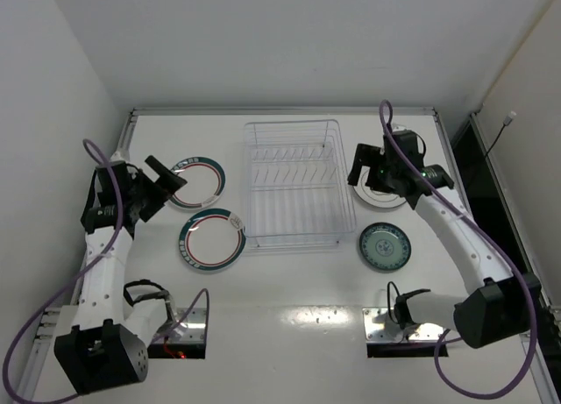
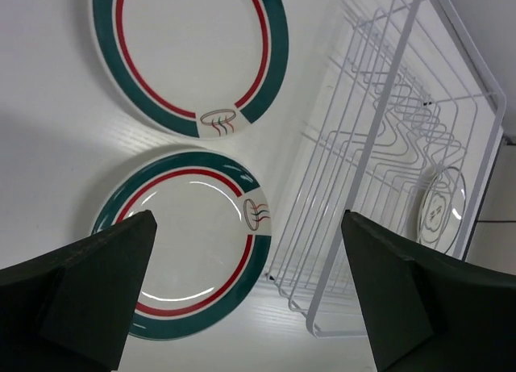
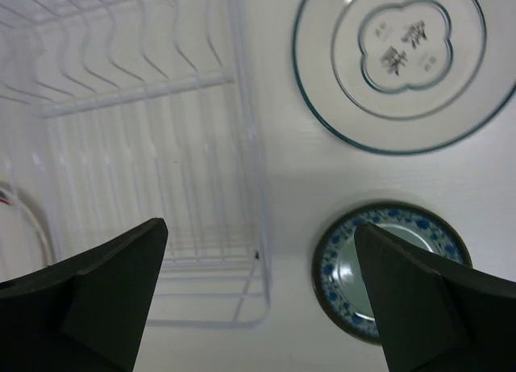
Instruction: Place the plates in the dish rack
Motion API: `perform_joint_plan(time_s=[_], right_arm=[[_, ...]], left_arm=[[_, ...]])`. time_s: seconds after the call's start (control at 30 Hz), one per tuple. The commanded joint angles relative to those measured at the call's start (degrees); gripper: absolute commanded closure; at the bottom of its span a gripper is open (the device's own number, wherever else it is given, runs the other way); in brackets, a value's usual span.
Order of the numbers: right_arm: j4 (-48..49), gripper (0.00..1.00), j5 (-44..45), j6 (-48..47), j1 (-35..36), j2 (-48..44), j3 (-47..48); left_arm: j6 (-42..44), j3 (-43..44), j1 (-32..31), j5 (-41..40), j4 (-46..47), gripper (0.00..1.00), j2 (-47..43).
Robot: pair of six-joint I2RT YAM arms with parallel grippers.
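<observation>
Left fingers (image 2: pixel 97 291): spread wide, holding nothing, above two plates lying flat on the table (image 1: pixel 289 290) left of the dish rack (image 1: pixel 294 202), namely the far green-rimmed plate (image 1: pixel 206 180) and the near green-rimmed plate (image 1: pixel 212 242).
Right fingers (image 3: pixel 97 299): spread wide, empty, above the pale plate (image 3: pixel 403 61) and the teal patterned plate (image 3: pixel 391 267) right of the rack.
Rack: holds no plates.
Step, as judged: first pickup, not begun.
Next move: descend, grip a rim, and stand the plate between tines.

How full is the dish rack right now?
Empty. The dish rack holds only bare tines; the green-rimmed plates lie flat on the table to its left, the teal plate and pale plate to its right.
</observation>
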Motion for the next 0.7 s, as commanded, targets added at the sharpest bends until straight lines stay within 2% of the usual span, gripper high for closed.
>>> perform_joint_plan(time_s=[0.0, 0.1, 0.17, 0.27, 0.3, 0.4, 0.43, 0.53, 0.67], right_arm=[[-2.5, 0.00, 5.2, 0.1, -0.5, -1.6, -4.8], [1.4, 0.00, 0.6, 0.6, -2.7, -3.6, -9.1], [3.2, 0.00, -3.7, 1.1, -4.4, -3.6, -9.8], [6.6, 0.00, -8.3, 1.6, -12.5, -2.9, -11.3], [7.2, 0.00, -12.8, 1.6, -19.1, -1.9, -11.3], [6.6, 0.09, -20.1, 1.6, -30.9, 2.9, -10.8], [5.6, 0.13, -21.2, 1.6, -33.1, 7.2, -10.1], [8.7, 0.20, -28.3, 4.4, -37.5, 12.7, -10.2], [11.4, 0.21, -29.8, 5.9, -40.7, 16.2, -9.9]], left_arm=[[6.1, 3.6, -1.4, 0.5, 2.9, 0.00, 1.6], [11.0, 2.2, -4.8, -0.2, 6.8, 0.00, 1.6], [13.1, -2.1, -7.0, -1.6, 10.0, 0.00, -1.4], [14.4, -6.9, -8.0, -0.7, 13.2, 0.00, -5.9], [14.4, -6.9, -8.0, 0.3, 12.2, 0.00, -6.7], [15.1, -6.9, -10.2, -0.4, 12.7, 0.00, -8.0], [15.1, -6.9, -10.2, -1.0, 12.0, 0.00, -8.0], [15.1, -6.4, -10.8, -1.0, 11.4, 0.00, -8.0], [15.1, -6.4, -10.8, -2.2, 10.9, 0.00, -8.0]])
